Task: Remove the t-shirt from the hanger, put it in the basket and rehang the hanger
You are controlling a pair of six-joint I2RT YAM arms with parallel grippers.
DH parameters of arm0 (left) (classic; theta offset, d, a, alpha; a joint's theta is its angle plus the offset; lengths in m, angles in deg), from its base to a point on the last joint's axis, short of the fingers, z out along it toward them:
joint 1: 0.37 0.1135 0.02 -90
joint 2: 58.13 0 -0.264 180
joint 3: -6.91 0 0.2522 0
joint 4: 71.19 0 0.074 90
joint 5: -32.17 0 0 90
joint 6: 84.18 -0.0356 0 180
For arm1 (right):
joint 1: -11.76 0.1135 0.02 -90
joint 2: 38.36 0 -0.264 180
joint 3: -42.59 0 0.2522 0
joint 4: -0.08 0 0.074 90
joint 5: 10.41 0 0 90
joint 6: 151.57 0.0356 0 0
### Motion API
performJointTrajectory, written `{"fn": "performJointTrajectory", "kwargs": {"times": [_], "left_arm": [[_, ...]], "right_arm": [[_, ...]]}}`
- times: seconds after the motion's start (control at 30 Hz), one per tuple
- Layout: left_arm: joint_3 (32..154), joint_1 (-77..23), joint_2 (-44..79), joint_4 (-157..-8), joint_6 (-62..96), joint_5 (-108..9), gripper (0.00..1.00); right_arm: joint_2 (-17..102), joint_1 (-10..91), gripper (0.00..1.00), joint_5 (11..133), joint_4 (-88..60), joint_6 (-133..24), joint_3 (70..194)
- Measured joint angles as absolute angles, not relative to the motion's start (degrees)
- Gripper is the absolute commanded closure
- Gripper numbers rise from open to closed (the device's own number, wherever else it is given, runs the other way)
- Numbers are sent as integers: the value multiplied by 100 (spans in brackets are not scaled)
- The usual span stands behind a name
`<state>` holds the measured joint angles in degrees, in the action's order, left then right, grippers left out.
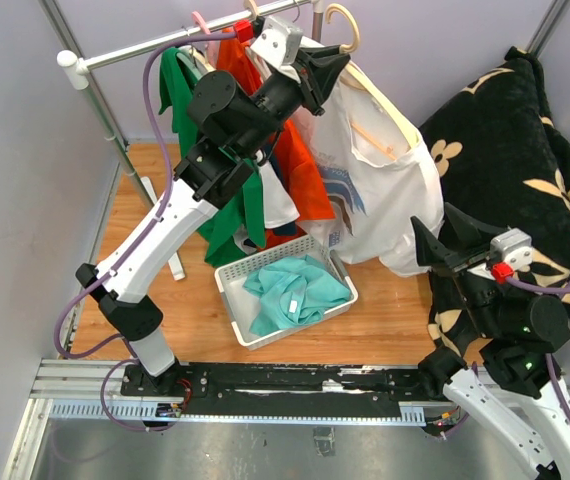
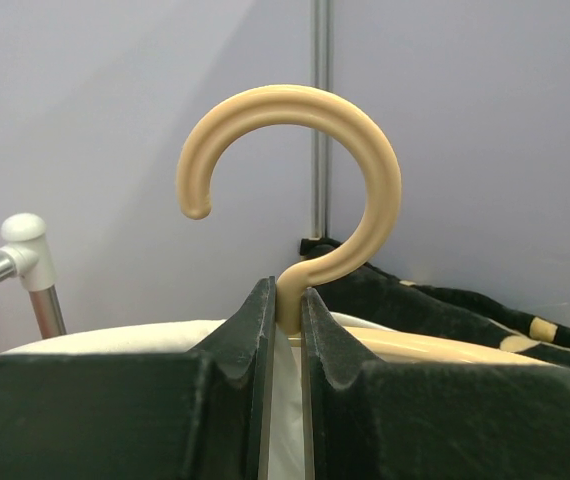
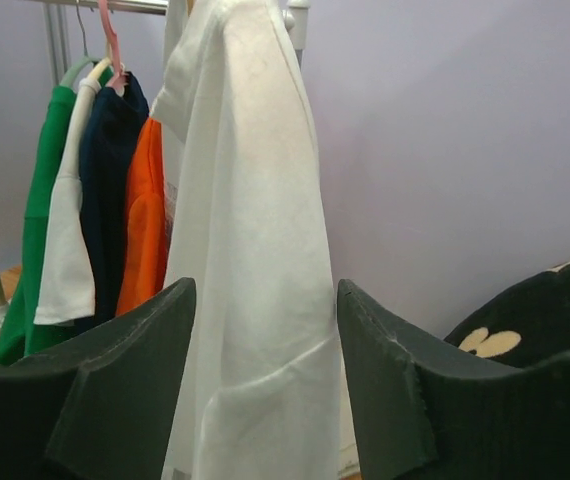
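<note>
A white t-shirt (image 1: 385, 190) hangs on a cream hanger (image 1: 348, 28) that is off the rail, to the right of the other clothes. My left gripper (image 1: 327, 66) is shut on the hanger's neck just below its hook (image 2: 310, 140), with white cloth (image 2: 115, 338) showing beneath the fingers. My right gripper (image 1: 443, 236) stands open by the shirt's lower right edge. In the right wrist view the t-shirt (image 3: 255, 230) fills the gap between the fingers (image 3: 130, 370), and I cannot tell whether they touch it.
Green (image 1: 177, 90), orange (image 1: 300, 170) and other garments hang on the metal rail (image 1: 150, 45). A white basket (image 1: 227, 283) holding teal cloth (image 1: 295, 292) sits on the wooden floor below. A black floral blanket (image 1: 515, 150) fills the right side.
</note>
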<state>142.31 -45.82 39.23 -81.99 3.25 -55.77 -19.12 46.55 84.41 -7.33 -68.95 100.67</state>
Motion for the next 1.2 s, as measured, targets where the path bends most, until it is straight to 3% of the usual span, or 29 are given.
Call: {"fn": "performJointTrajectory", "kwargs": {"times": [0.07,0.27,0.3,1.2], "left_arm": [[14264,-4555,3923,-8212,325,-5572,100],[14281,-4542,3923,-8237,329,-5561,100],[14281,-4542,3923,-8241,329,-5559,100],[14305,-4247,3923,-8381,843,-5417,99]], "right_arm": [[-1923,4655,54,8480,-805,-6906,9997],[-1936,4655,96,8633,-908,-6901,9877],[-1936,4655,99,8655,-912,-6910,9872],[-3079,4655,99,10351,-995,-5395,8355]]}}
